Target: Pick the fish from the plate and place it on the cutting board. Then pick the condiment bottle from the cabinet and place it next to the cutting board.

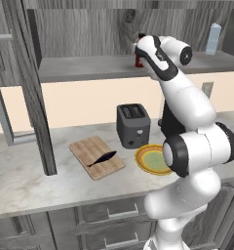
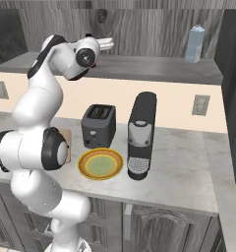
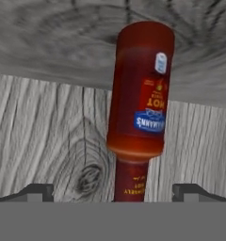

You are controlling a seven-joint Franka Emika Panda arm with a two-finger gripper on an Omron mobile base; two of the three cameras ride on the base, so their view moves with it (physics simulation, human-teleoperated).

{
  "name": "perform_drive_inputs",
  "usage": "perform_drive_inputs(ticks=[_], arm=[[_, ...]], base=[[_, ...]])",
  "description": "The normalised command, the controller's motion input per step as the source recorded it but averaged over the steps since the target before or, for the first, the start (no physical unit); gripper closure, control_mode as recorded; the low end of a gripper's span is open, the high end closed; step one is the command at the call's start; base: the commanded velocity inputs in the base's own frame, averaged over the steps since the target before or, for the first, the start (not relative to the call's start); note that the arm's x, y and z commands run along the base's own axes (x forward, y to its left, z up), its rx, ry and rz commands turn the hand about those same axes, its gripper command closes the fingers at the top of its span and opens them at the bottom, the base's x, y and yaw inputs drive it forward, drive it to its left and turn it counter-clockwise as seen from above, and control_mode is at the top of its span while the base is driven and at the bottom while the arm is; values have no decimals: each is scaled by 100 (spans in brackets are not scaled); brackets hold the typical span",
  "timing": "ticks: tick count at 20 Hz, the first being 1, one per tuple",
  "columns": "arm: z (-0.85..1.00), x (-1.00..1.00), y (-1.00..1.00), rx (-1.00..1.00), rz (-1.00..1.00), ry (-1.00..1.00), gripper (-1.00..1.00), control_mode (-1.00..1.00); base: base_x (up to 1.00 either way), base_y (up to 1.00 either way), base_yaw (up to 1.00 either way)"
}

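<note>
The dark-red condiment bottle (image 3: 138, 94) stands on the shelf of the grey wood-grain cabinet (image 1: 89, 68); the hand view shows it upside down. My gripper (image 3: 114, 190) is open, its fingertips (image 3: 37, 190) spread wide on either side of the bottle's narrow neck without touching it. In the left base view the bottle (image 1: 138, 61) peeks out behind my hand. The dark fish (image 1: 102, 158) lies on the wooden cutting board (image 1: 87, 146). The yellow-rimmed plate (image 1: 141, 158) (image 2: 83, 165) sits bare to the right of the board.
A dark toaster (image 1: 133, 124) (image 2: 98, 125) stands behind the plate, and a black coffee machine (image 2: 141, 135) stands to the plate's right. A pale blue-white bottle (image 1: 213, 39) (image 2: 194, 44) is on the shelf's right end. A grey vertical panel (image 1: 38, 97) rises left of the board.
</note>
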Motion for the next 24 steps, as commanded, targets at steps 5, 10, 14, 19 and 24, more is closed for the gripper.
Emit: perform_drive_inputs(ticks=[5,10,14,19,24], arm=[[0,13,0,0,0,0,-100,-100],[0,14,0,0,0,0,-100,-100],[0,13,0,0,0,0,-100,-100],[0,13,0,0,0,0,-100,-100],[0,14,0,0,0,0,-100,-100]], base=[[0,0,0],[0,0,0],[0,0,0],[0,0,0],[0,0,0]])
